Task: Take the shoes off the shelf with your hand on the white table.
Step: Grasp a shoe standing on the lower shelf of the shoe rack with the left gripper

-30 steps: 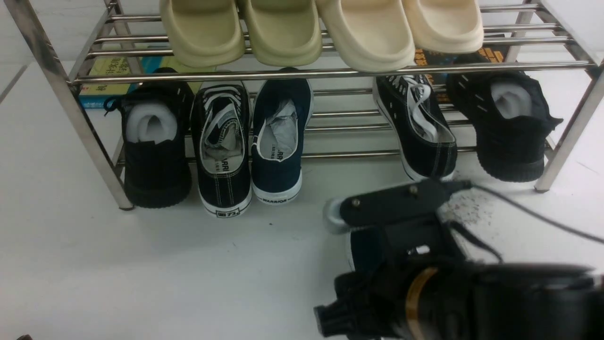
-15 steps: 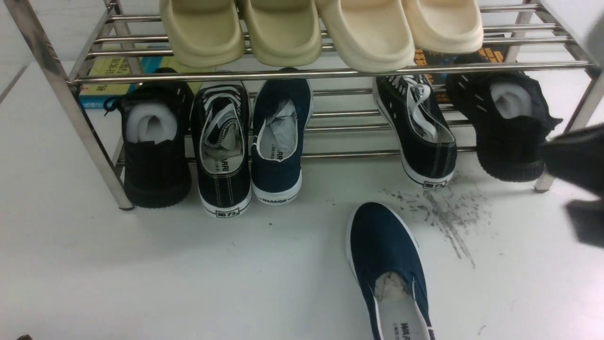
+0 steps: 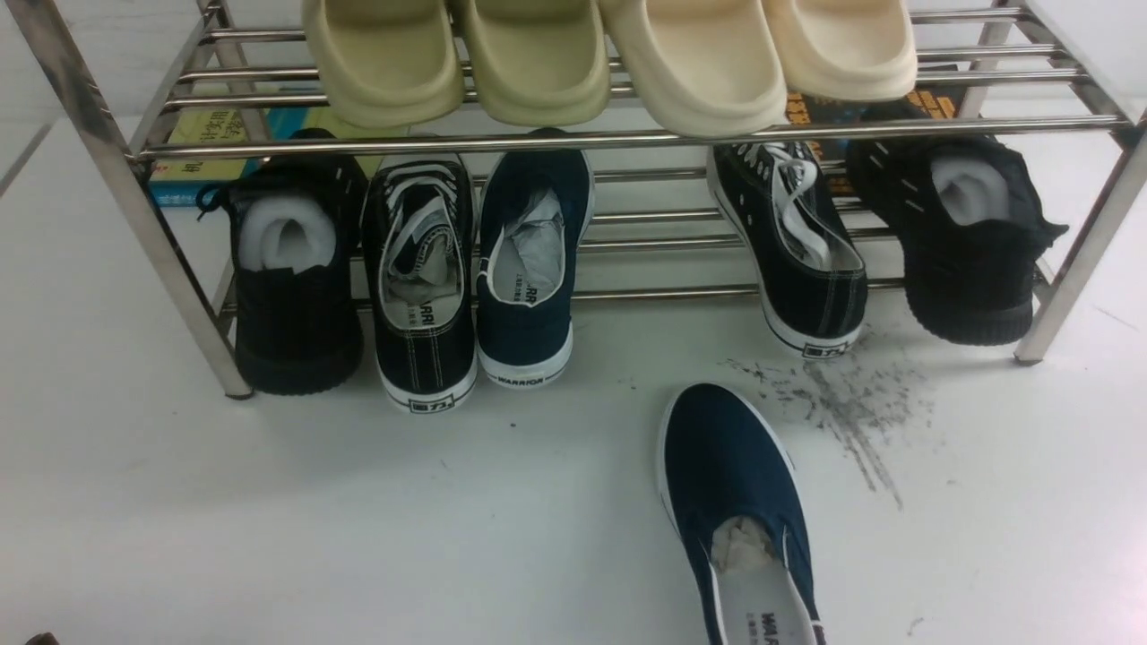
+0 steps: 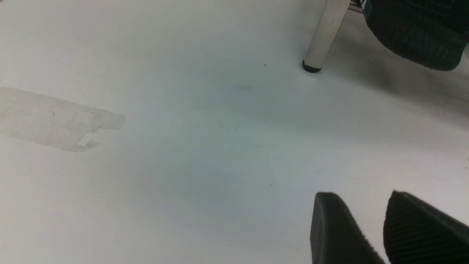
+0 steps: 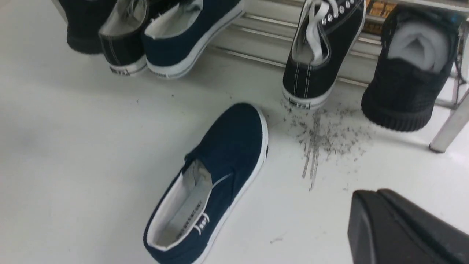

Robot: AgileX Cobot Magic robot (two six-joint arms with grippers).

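One navy slip-on shoe [image 3: 735, 502] lies free on the white table [image 3: 269, 520], toe toward the shelf [image 3: 627, 139]; it also shows in the right wrist view [image 5: 216, 176]. Its mate [image 3: 530, 269] rests on the lower tier, heel out, paper stuffing inside, next to a black lace-up; the right wrist view catches it too [image 5: 183, 40]. My right gripper [image 5: 375, 192] is shut and empty, off to the right of the loose shoe. My left gripper [image 4: 361, 198] is open with nothing between its fingers, over bare table near the shelf leg [image 4: 324, 36]. Neither arm shows in the front view.
Black lace-up sneakers [image 3: 421, 278] [image 3: 793, 251] and black knit shoes [image 3: 291, 278] [image 3: 968, 242] fill the lower tier. Cream slides [image 3: 609, 54] sit on top. Dark scuff streaks [image 3: 842, 412] mark the table right of the loose shoe. Books [image 3: 206, 134] lie behind the rack.
My right arm has let go of the navy shoe on the table, drawn away to the right out of the front view, and its jaws have closed.
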